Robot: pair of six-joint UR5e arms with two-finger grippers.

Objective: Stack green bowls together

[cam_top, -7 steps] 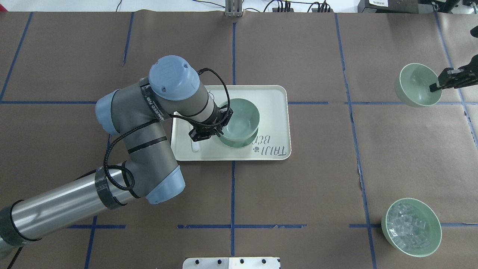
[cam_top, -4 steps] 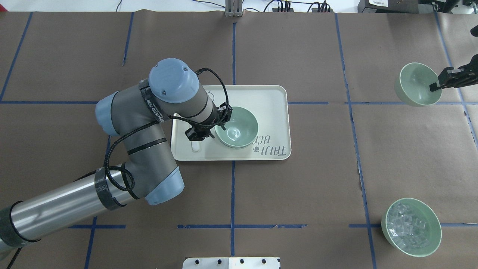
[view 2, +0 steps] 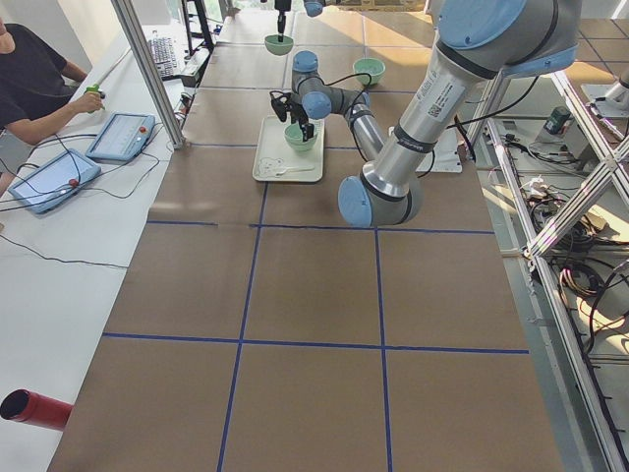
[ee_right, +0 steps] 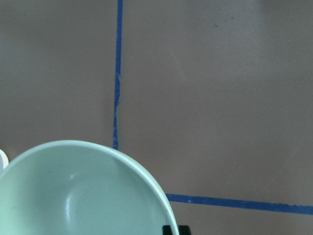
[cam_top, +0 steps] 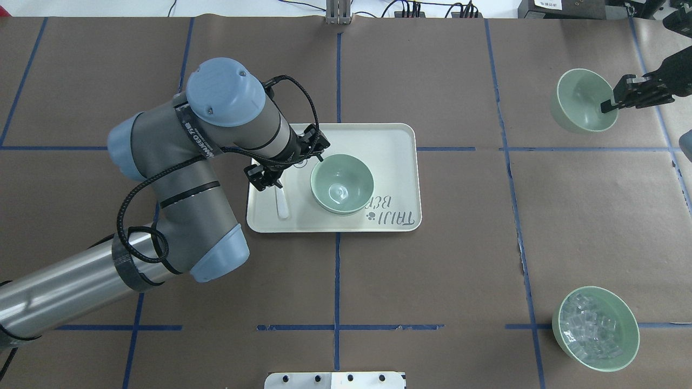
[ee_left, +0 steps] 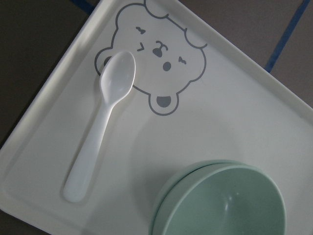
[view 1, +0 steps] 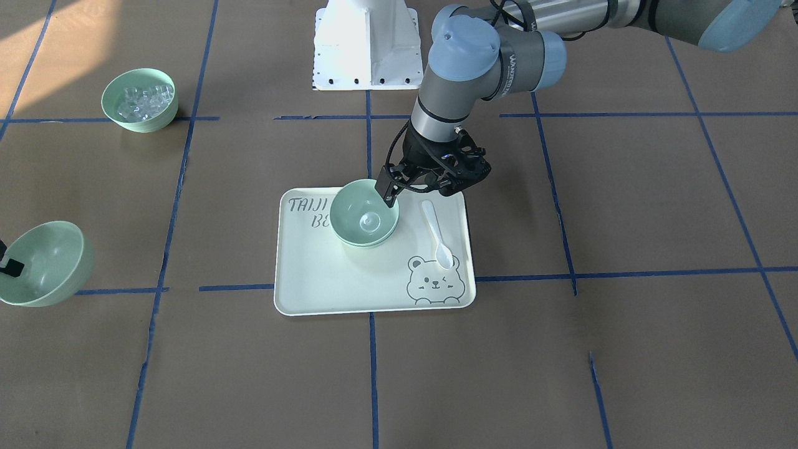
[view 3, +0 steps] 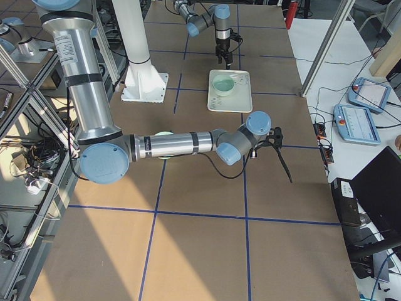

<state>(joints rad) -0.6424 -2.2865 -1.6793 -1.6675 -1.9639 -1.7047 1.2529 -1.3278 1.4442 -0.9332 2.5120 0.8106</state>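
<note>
Two green bowls [cam_top: 342, 183] sit nested on the pale tray [cam_top: 389, 140]. They also show in the front view [view 1: 364, 213] and, with both rims visible, in the left wrist view [ee_left: 220, 200]. My left gripper [cam_top: 289, 162] hangs open and empty above the tray, just left of the stack and apart from it. My right gripper [cam_top: 608, 105] is shut on the rim of the third green bowl [cam_top: 581, 100] and holds it tilted above the table at the far right. That bowl also shows in the front view [view 1: 40, 262] and the right wrist view [ee_right: 83, 191].
A white plastic spoon [cam_top: 282, 202] lies on the tray under my left gripper. A like green bowl with clear cubes [cam_top: 594, 328] stands at the near right. The tray has a bear drawing [view 1: 433, 280]. Brown paper with blue tape lines covers the table.
My left gripper has let go of the bowl, which now rests in the lower bowl, and has drawn back up and to the left. My right gripper has carried its bowl a little leftward and farther away.
</note>
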